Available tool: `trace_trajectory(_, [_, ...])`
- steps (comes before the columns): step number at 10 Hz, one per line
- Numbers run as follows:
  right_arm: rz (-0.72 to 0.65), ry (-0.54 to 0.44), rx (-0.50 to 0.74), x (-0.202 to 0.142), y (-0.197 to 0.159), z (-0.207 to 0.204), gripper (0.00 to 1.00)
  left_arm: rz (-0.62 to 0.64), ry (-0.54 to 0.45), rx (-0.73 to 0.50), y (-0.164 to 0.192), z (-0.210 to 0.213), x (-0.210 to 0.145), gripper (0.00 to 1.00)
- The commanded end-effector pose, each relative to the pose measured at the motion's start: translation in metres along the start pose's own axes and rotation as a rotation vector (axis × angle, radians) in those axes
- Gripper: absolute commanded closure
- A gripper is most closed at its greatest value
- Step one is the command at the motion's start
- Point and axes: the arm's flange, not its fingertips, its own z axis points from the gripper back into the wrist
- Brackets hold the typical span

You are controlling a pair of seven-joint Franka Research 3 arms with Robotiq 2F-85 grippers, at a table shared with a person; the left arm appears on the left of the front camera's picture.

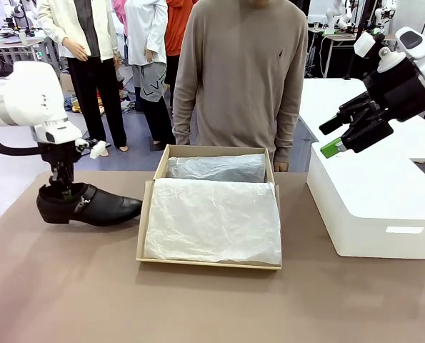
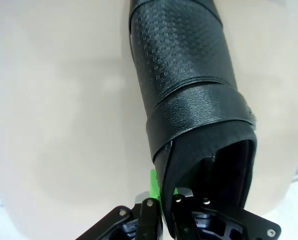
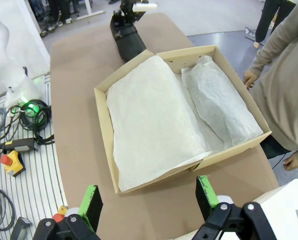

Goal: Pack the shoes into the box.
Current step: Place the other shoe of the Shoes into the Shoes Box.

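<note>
The shoe (image 1: 91,204) hangs sole-down just off the table (image 1: 69,286), just left of the box (image 1: 147,214), toe pointing toward it. Its heel collar runs between the jaws of the left gripper (image 1: 63,187), which pinch it from above, likely a hold for lifting it across. Tissue (image 1: 212,218) lines the box. The right gripper (image 1: 331,136) hangs with jaws spread above the white box (image 1: 369,207), probably to leave room.
</note>
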Motion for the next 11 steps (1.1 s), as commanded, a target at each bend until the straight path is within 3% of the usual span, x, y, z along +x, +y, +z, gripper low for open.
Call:
trace_trajectory(1, [0.022, -0.032, 0.011, 0.001, -0.002, -0.002, 0.00, 0.118, 0.029, 0.021, -0.003, 0.032, -0.008, 1.00])
trace_trajectory(4, [0.022, -0.032, 0.011, 0.001, -0.002, -0.002, 0.00, 0.411, 0.002, 0.022, -0.009, 0.069, -0.010, 1.00])
trace_trajectory(7, [0.022, -0.032, 0.011, 0.001, -0.002, -0.002, 0.00, 0.566, -0.042, -0.041, -0.022, 0.085, -0.006, 1.00])
trace_trajectory(11, [0.022, -0.032, 0.011, 0.001, -0.002, -0.002, 0.00, 0.516, -0.015, -0.022, -0.017, 0.076, -0.010, 1.00])
